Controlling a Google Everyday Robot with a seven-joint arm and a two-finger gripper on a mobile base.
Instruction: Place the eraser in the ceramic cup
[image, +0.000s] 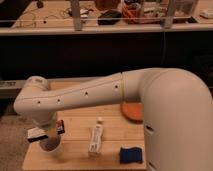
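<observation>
One claw (50, 132) hangs over the ceramic cup (54, 148), eraser (36, 134) lengthwise sideways, near level; grip unclear.

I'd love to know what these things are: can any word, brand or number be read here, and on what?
None can be read.
White tube on the table: any print too blurred.
Gripper, over the ceramic cup at the left: no legible mark.
</observation>
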